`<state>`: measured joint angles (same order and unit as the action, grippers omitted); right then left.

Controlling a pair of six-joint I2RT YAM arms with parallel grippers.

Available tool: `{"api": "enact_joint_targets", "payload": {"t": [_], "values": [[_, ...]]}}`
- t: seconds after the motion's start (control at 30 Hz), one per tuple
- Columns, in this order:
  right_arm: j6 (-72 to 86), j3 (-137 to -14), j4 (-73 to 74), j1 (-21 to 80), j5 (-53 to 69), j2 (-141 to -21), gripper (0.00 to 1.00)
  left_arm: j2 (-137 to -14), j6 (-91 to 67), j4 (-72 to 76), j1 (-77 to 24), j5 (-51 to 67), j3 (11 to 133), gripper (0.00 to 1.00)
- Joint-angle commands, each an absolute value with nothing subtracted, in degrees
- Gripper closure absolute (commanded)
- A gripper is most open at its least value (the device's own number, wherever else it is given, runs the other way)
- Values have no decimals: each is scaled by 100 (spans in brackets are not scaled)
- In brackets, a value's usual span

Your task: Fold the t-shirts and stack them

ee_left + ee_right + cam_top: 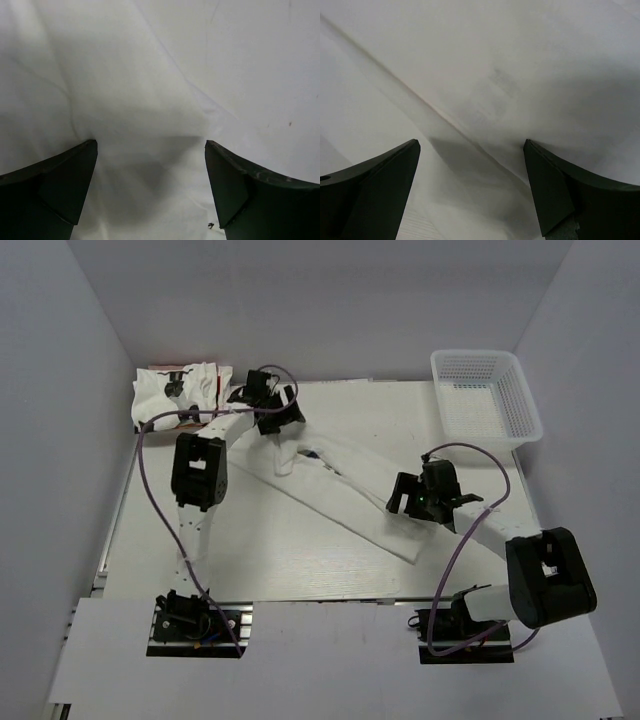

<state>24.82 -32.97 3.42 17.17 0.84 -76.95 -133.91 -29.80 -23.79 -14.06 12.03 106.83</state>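
The white t-shirt [345, 500] looks light and limp, likely to sag; best pinched at its folded ends. Left gripper [151, 147] and right gripper [471, 146] both gape wide.

The t-shirt [345, 502] is matt white cloth, softly creased. The basket [495, 440] is white plastic mesh. The left gripper [150, 150] has dark, matt fingers [50, 195].

A plain white cotton t-shirt [345, 500] showed against the off-white surface [260, 550]; a crumpled white t-shirt [178, 392] carried black and red print. The mesh-patterned plastic basket [495, 437] was white, the left gripper [150, 192] and right gripper [470, 192] black, their cables [150, 490] purple.
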Motion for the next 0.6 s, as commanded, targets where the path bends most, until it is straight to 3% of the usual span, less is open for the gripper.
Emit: {"api": "enact_joint_targets", "payload": {"t": [0.0,0.1,0.23,0.37,0.57], "values": [[2522,-2971,237,1994,499,-7997,10,-14737,-2531,-3207,-1380,642,12278,0],[2750,-2725,150,2653,1185,-8173,10,-15502,-2583,-2430,-1380,1176,13285,0],[3067,-2865,516,4249,1520,-8148,10,-15819,-3617,-823,-1449,2151,13236,0],[3024,-3181,677,5350,1826,-8068,10,-16461,-4094,-291,-1625,2312,13981,0],[2242,-3726,861,6125,2354,-8296,10,-16611,-4289,491,-1879,2593,13842,0]]}}
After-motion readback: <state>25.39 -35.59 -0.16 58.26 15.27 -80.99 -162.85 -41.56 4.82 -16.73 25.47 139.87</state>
